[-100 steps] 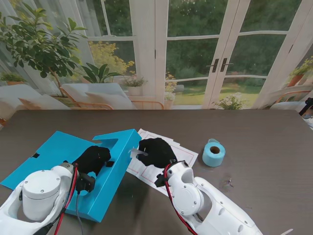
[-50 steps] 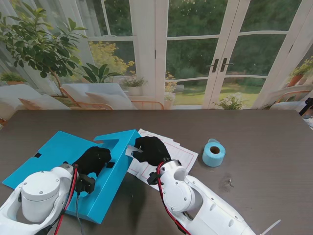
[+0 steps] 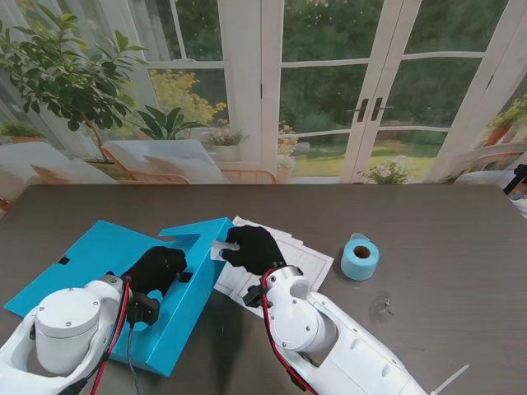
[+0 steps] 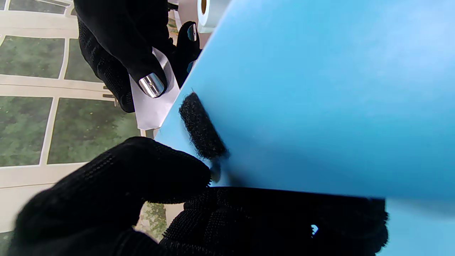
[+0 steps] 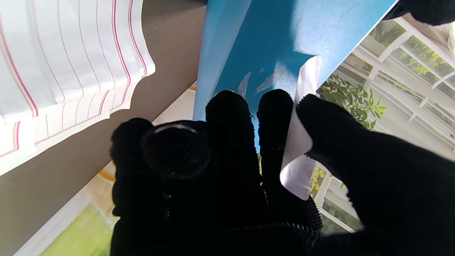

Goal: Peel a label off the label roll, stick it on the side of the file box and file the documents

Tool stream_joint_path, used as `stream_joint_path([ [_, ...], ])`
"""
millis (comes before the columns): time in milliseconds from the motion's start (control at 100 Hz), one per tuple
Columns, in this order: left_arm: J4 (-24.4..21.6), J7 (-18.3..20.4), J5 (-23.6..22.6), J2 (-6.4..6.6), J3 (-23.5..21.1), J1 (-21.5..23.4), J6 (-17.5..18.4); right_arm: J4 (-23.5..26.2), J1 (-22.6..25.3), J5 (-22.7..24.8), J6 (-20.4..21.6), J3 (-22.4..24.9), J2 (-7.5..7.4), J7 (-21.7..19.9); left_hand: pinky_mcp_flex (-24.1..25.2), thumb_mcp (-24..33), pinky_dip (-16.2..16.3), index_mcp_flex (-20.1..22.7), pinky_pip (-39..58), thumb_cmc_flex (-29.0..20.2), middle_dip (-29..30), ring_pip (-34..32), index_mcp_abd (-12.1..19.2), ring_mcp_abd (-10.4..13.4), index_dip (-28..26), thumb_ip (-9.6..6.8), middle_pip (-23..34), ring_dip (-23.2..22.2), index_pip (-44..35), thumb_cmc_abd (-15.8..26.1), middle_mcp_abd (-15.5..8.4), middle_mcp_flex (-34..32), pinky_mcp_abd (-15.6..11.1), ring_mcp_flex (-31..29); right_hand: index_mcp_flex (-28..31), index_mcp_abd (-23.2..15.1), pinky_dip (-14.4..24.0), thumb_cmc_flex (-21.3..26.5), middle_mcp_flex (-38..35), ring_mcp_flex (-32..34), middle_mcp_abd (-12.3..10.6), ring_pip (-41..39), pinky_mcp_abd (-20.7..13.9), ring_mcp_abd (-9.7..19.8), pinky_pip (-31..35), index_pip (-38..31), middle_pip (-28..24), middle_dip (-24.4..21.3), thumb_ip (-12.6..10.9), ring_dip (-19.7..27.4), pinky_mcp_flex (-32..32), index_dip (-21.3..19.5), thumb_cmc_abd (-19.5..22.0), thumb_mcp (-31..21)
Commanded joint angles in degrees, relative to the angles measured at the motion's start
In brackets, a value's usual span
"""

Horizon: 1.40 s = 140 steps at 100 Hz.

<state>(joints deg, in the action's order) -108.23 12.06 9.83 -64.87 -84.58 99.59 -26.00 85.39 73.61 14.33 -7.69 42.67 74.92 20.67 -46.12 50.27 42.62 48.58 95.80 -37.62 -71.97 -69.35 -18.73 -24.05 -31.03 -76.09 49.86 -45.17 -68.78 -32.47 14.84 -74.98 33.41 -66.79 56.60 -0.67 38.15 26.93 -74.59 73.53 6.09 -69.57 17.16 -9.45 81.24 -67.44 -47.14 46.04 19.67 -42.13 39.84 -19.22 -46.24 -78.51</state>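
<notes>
The main danger now is that the small white paper label (image 5: 298, 149) sticks badly. It is curled between the fingers, so it may fold onto itself, cling to the black glove, or land crooked or wrinkled on the blue plastic file box (image 3: 185, 280). The raised blue wall is thin, so a hard push against it may bend it or make the box slide on the dark tabletop (image 3: 445, 230).

The right hand (image 3: 254, 247) is closed on the label: thumb and one finger pinch its lower part, and the free end stands up right against the outer face of the blue wall, just in front of the fingertips. Whether that end already touches the wall, I cannot tell for sure from the wrist view.

The left hand (image 3: 156, 267) is closed on the edge of the same wall, thumb on one face and fingers on the other, beside a black fuzzy fastener patch (image 4: 201, 126).

The white ruled documents (image 3: 300, 259) lie flat just under and behind the right hand. The light blue label roll (image 3: 360, 257) stands well apart, on that hand's outer side.
</notes>
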Motion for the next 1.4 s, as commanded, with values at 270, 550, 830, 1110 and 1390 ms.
stream_joint_path([
  [270,-1.0,-0.3,0.9,-0.55,0.0,0.4,0.2,-0.4,0.0,-1.9,-0.7,0.7,0.91,0.1,0.2,3.0,1.1,-0.2,1.9,-2.5,-1.0,-2.2,-2.0,-1.8,-1.4,-0.04,2.2,-0.9,-3.1,0.2,-5.1,-1.5,0.6,0.0,-0.4,0.7,-0.6,1.8,-1.1,1.4,2.8,-2.3,1.6,0.1,1.4,-0.4,-1.5,-0.6,0.6,-0.9,9.3,1.1,-0.1,-1.9],
  [550,-1.1,-0.2,1.2,-0.54,-0.1,0.5,0.5,-0.9,0.0,-4.0,-1.6,0.7,1.85,1.5,0.4,3.0,1.3,0.0,1.6,-2.4,-0.9,-2.2,-2.1,-2.1,-1.4,0.05,2.2,-0.9,-3.0,0.3,-4.9,-1.5,0.9,0.1,-0.1,1.1,-0.7,2.1,-1.4,1.3,3.0,-2.7,2.0,0.0,1.4,-0.3,-1.3,-0.5,0.7,-1.0,9.5,1.0,-0.4,-2.2],
  [830,-1.1,-0.5,1.4,-0.62,0.1,0.5,0.5,-0.3,0.4,-6.5,-2.5,1.4,2.44,2.4,0.4,3.1,1.5,0.0,1.4,-2.4,-0.8,-2.2,-2.1,-2.1,-1.4,0.02,2.2,-0.9,-3.0,0.3,-4.9,-1.4,0.9,0.1,0.3,1.9,-0.7,2.4,-1.9,1.3,3.3,-3.2,2.5,-0.2,1.4,-0.2,-1.1,-0.4,0.7,-1.2,9.8,1.0,-0.7,-2.5],
  [1110,-1.3,-1.3,1.4,-0.81,0.2,0.6,0.4,0.5,1.0,-8.0,-3.1,1.9,2.57,2.4,0.4,3.1,1.6,0.0,1.4,-2.4,-0.8,-2.1,-2.1,-2.2,-1.4,0.01,2.2,-0.9,-3.0,0.4,-4.9,-1.5,0.9,0.0,0.5,2.3,-0.6,2.6,-2.1,1.3,3.4,-3.4,2.8,-0.6,1.4,-0.1,-1.0,-0.3,0.7,-1.3,9.9,0.9,-0.8,-2.5],
  [1390,-1.4,-1.3,1.6,-0.83,0.0,0.8,0.4,1.1,1.4,-8.3,-3.2,2.0,2.07,1.2,0.4,3.2,1.7,0.0,1.3,-2.4,-0.8,-2.1,-2.1,-2.2,-1.4,0.02,2.2,-0.9,-3.0,0.5,-4.9,-1.5,1.1,0.0,0.5,2.2,-0.6,2.5,-2.1,1.3,3.4,-3.5,2.8,-0.2,1.4,-0.1,-1.0,-0.1,0.7,-1.3,9.9,0.7,-0.7,-2.5],
])
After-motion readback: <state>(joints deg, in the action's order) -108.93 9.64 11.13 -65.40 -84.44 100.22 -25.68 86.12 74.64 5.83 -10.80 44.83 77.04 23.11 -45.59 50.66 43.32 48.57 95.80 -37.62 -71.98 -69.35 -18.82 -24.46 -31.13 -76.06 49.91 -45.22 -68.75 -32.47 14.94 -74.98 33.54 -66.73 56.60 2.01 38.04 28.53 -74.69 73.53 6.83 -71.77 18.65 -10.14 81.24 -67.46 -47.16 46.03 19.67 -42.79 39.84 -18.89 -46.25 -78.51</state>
